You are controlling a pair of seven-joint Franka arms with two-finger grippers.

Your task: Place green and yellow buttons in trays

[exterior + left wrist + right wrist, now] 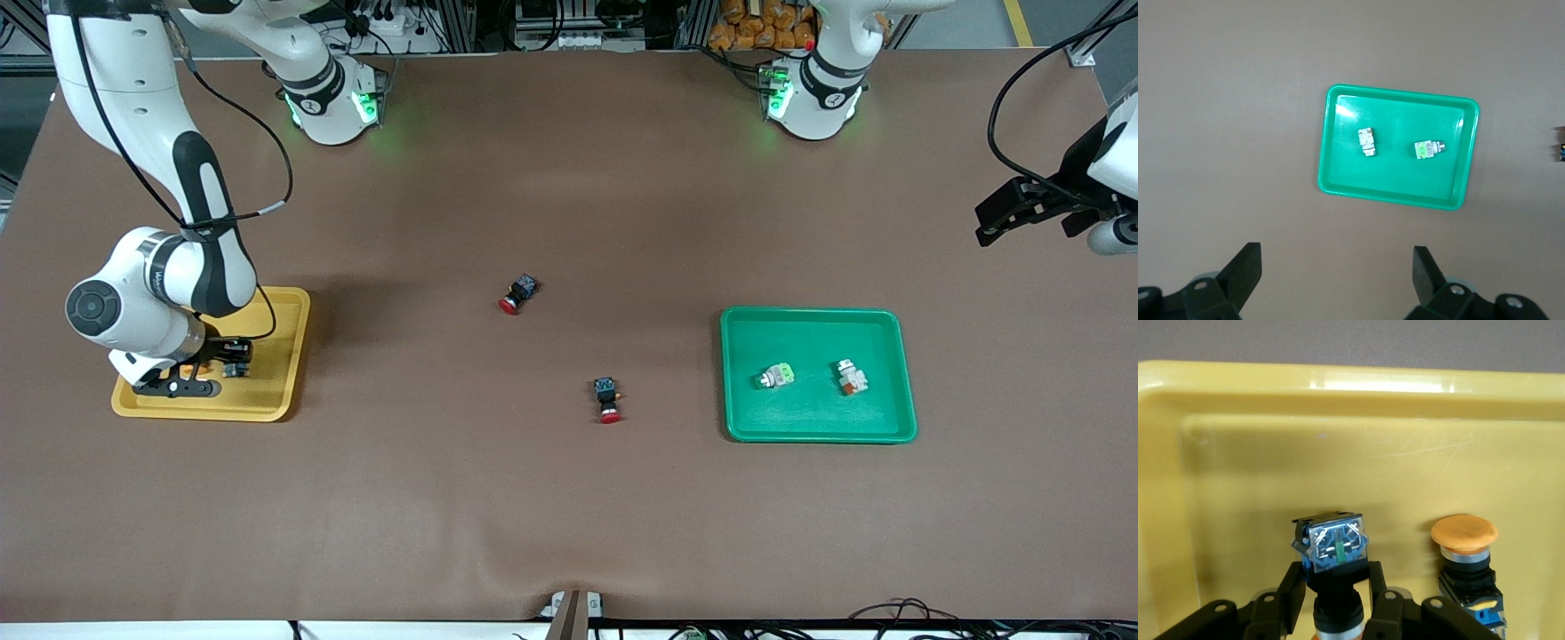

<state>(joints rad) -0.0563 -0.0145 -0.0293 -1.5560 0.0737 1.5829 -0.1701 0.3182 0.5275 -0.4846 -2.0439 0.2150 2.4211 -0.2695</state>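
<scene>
My right gripper (pixel 222 360) is low inside the yellow tray (pixel 286 356), shut on a black-and-blue switch (pixel 1333 550) whose blue end points away from the wrist; its fingers (pixel 1293 590) press on both sides of its black body. A second black-and-blue switch with an orange-yellow cap (pixel 1465 550) lies beside it in the yellow tray (pixel 1338 387). The green tray (pixel 818 418) holds the pale switch with the light-green block (pixel 776 376) and the pale switch with the orange-red mark (pixel 851 378). My left gripper (pixel 987 229) is open and empty, up in the air at the left arm's end of the table.
Two black-and-blue switches with red caps lie on the brown table between the trays, one (pixel 518 293) farther from the front camera and one (pixel 607 399) nearer. The left wrist view shows the green tray (pixel 1398 187) and both pale switches from above.
</scene>
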